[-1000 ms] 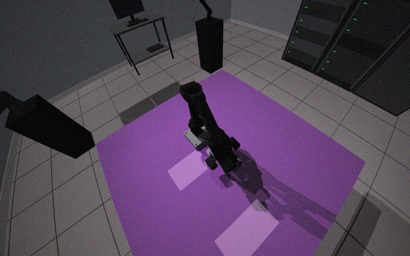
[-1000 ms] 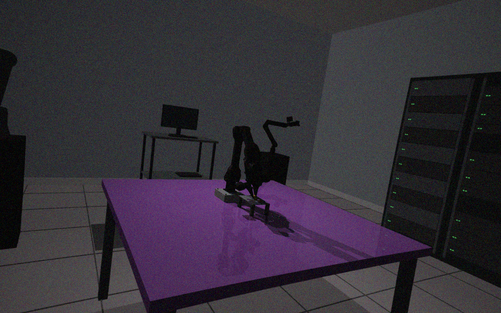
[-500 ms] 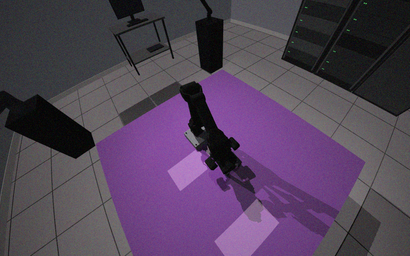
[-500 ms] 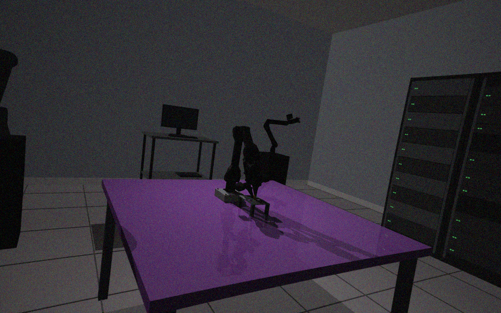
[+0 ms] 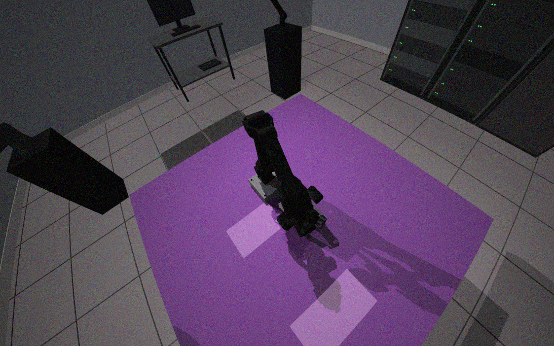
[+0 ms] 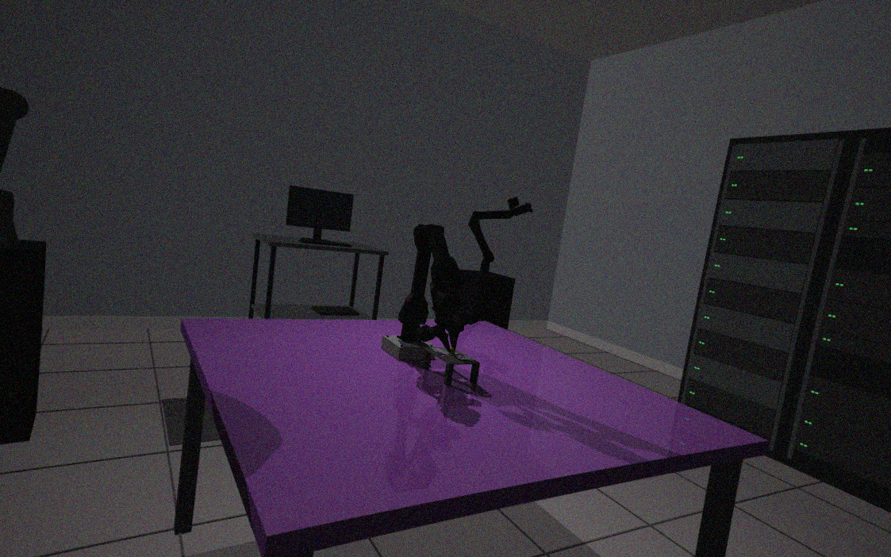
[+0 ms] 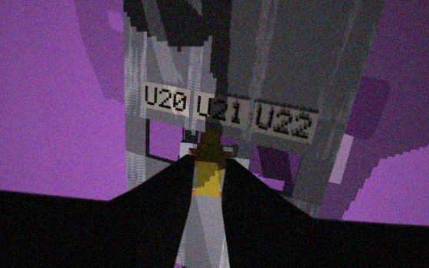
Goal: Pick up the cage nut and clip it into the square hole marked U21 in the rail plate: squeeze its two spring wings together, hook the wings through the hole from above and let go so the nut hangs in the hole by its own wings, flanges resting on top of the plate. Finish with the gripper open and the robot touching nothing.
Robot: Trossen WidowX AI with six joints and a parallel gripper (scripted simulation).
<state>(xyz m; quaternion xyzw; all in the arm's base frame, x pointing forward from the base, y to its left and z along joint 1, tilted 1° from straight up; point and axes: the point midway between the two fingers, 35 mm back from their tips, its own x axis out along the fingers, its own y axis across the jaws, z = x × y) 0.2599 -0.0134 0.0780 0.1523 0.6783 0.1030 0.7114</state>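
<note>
"How does the claw stand?" the first speaker asks.

"The gripper (image 6: 452,350) (image 7: 208,166) is nearly closed, its black fingers pinching the yellow cage nut (image 7: 207,178) from both sides," says the second.

"And where is the nut?"

"At the U21 position of the grey rail plate (image 6: 466,359) (image 7: 275,50), just below the U21 label (image 7: 221,110) in the wrist view. The fingers and nut cover most of that hole, so the second speaker cannot tell how deep the wings sit or whether they are hooked."

"What lies beside it?"

"An open square hole under the U20 label (image 7: 165,99) on one side, another under the U22 label (image 7: 286,122) on the other. The plate stands on dark legs on the purple table (image 5: 209,189) (image 6: 365,415)."

"And farther out?"

"The black arm (image 5: 289,185) (image 6: 420,277) bends down over the plate. Past the table are a monitor (image 5: 171,10) (image 6: 320,207) on a desk and tall racks with green lights."
</note>
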